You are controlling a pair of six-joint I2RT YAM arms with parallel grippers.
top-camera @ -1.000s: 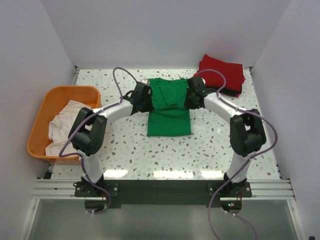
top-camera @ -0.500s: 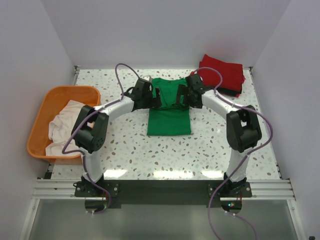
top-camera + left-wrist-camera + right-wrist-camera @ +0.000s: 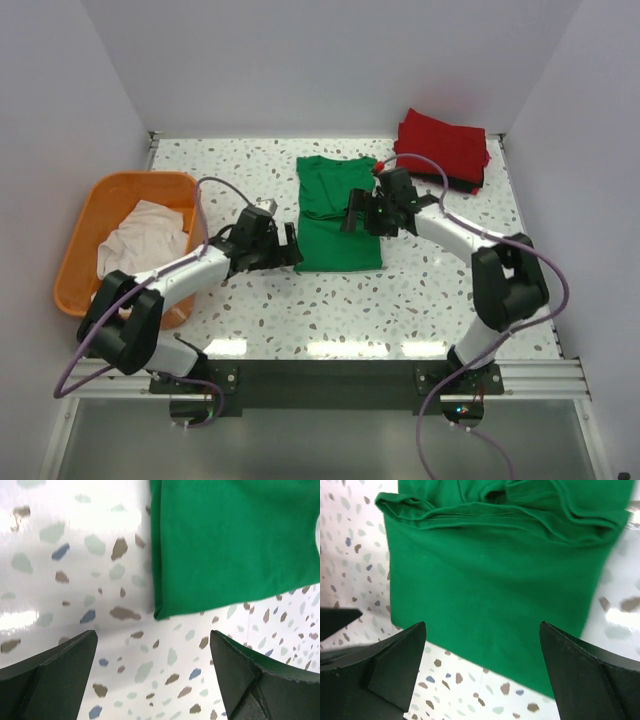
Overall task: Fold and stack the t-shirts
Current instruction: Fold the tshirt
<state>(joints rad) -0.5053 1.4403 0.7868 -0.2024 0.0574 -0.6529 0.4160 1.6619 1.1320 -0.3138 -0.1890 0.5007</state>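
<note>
Green t-shirt (image 3: 338, 215) lies flat on the speckled table (image 3: 400, 300), folded into a narrow long rectangle with the sleeves tucked in and the collar end on the far side from the arm bases.

Left gripper (image 3: 152, 640) is just off the green tee's near left corner, low over bare table. Its jaws stand wide apart with nothing between them. In the left wrist view the tee's corner sits just ahead of the fingertips, and no contact with the cloth is visible.

Right gripper (image 3: 482, 627) is over the right half of the green tee, about mid-length. Jaws are spread wide and grip nothing. The right wrist view shows smooth green cloth under the fingers and bunched folds further up; whether the tips touch the fabric can't be told.

Red t-shirt (image 3: 445, 145) is folded, far and to the right of the green tee, well apart from it, lying on top of a black t-shirt (image 3: 462, 183) whose edge shows beneath.

Off-white t-shirt (image 3: 140, 240) is crumpled inside the orange basket (image 3: 85, 215), well to the left of the green tee at the table's edge.
</note>
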